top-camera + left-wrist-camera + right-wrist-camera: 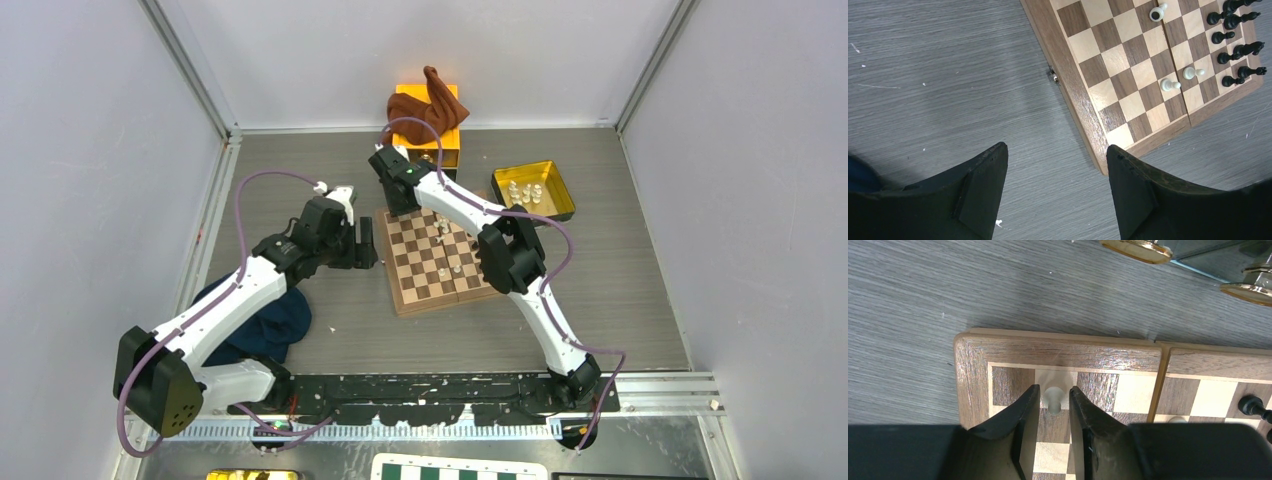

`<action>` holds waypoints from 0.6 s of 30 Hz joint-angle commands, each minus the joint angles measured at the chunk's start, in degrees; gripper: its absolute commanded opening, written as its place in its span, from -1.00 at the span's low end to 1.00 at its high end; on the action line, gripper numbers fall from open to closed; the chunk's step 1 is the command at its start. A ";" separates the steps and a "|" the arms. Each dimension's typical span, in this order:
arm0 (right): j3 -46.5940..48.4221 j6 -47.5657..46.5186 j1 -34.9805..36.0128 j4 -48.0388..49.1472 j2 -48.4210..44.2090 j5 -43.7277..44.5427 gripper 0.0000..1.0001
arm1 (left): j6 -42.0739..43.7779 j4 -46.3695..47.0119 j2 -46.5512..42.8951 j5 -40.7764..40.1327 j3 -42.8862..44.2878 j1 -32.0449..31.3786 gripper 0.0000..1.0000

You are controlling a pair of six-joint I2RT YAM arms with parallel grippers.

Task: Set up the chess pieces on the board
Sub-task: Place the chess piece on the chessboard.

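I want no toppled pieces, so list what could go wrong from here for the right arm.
1. The white piece stands between the right tool's fingers on an edge-row square near the board's corner. A skewed release may tip it over the border.
2. The right arm reaches across the board close to standing pieces. Pulling back low might knock them.

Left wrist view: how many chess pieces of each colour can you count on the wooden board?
Cream-white pieces: 3
Dark pieces: 8
Total: 11
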 commanded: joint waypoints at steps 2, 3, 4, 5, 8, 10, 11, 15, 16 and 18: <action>1.26 -0.97 0.46 1.53 -2.72 0.84 -0.31 | 0.22 2.62 -0.59 0.73 0.75 0.31 0.46; 1.26 -1.00 0.46 1.48 -2.99 0.97 -0.31 | 0.19 2.56 -0.67 0.72 0.78 0.31 0.46; 1.26 -0.98 0.48 1.39 -3.35 1.08 -0.30 | 0.18 2.57 -0.73 0.78 0.79 0.33 0.46; 1.26 -0.94 0.47 1.30 -3.67 1.14 -0.30 | 0.13 2.53 -0.83 0.79 0.84 0.31 0.45; 0.73 -1.03 0.42 1.28 -5.19 1.77 -0.30 | -0.02 2.45 -1.22 0.76 0.88 0.31 0.45; -0.21 -1.16 0.42 1.48 -6.67 2.33 -0.30 | -0.12 2.45 -1.51 0.58 0.88 0.31 0.45; -0.89 -1.12 0.41 1.70 -7.49 2.54 -0.30 | -0.15 2.40 -1.62 0.52 0.88 0.31 0.45; -4.25 -1.10 0.48 2.79 -11.08 3.71 -0.30 | -0.26 2.45 -1.85 0.35 0.92 0.31 0.45; -5.34 -1.05 0.41 3.09 -12.07 4.12 -0.30 | -0.30 2.43 -1.83 0.36 0.95 0.31 0.45; -8.04 -1.00 0.47 3.89 -14.20 4.98 -0.29 | -0.33 2.46 -1.70 0.41 1.10 0.31 0.46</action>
